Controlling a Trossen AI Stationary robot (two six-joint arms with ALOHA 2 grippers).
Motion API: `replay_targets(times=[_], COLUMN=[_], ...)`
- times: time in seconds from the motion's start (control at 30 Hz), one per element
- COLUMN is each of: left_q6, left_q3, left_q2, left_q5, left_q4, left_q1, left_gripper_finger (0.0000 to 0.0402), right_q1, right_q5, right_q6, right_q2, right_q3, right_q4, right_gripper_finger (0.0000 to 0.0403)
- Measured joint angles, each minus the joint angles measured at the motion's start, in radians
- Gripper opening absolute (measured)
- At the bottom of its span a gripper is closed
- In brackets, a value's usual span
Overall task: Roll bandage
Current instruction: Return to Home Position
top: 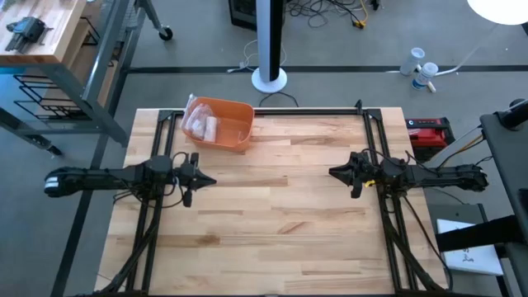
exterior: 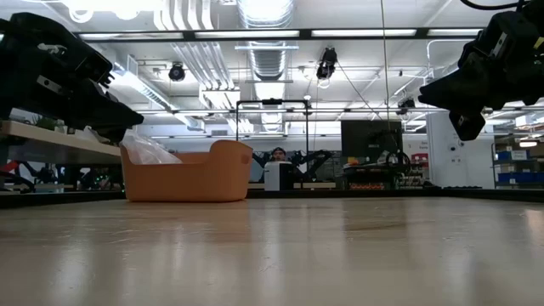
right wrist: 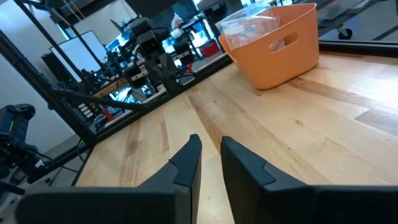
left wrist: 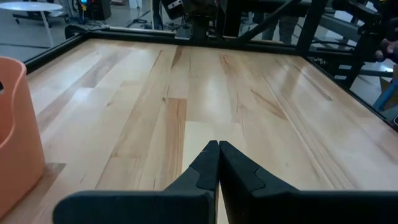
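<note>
- The transparent zip bag lies inside the orange bin. The bin is set on the table in the upper left of the high view, at the table's far edge.
- In the high view the bin is placed above and slightly right of the left gripper, near it but not touched. The right gripper is well apart from the bin, to the right of centre.
- The left gripper's fingers are pressed together at the tips, and nothing is held.
- The right gripper is parted by a narrow gap only, and nothing is held in it.
- Both arms are extended level from the left and right sides of the high view, with the grippers pointed at each other across the table. In the low view they are seen raised off the table, at the upper corners.
- In the low view only the crumpled top of the bag is seen above the rim of the bin. The rest is hidden by the bin wall.
- A pale shape is seen inside the bag. Whether it is the rolled bandage cannot be determined.
- In the left wrist view the bin is cut off at the frame edge.
</note>
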Motion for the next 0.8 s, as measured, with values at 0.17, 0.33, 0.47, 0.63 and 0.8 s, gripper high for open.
replay_targets(times=[0.17, 0.33, 0.47, 0.63, 0.8], left_q6=[0.000, 0.000, 0.000, 0.000, 0.000], left_q3=[0.000, 0.000, 0.000, 0.001, 0.001], left_q2=[0.020, 0.037, 0.048, 0.060, 0.070], left_q5=[0.000, 0.000, 0.000, 0.000, 0.000], left_q4=[0.000, 0.000, -0.001, -0.002, -0.003], left_q1=[0.000, 0.000, 0.000, 0.000, 0.000], left_gripper_finger=[0.0000, 0.0000, 0.0000, 0.0000, 0.0000], right_q1=[0.000, 0.000, 0.000, 0.000, 0.000], right_q5=[0.000, 0.000, 0.000, 0.000, 0.000], right_q6=[0.000, 0.000, 0.001, 0.001, 0.001], right_q2=[0.000, 0.000, 0.000, 0.000, 0.000], right_q3=[0.000, 0.004, 0.010, 0.014, 0.016], right_q4=[0.000, 0.000, -0.001, 0.000, 0.000], right_gripper_finger=[0.0065, 0.0074, 0.0080, 0.0086, 0.0086])
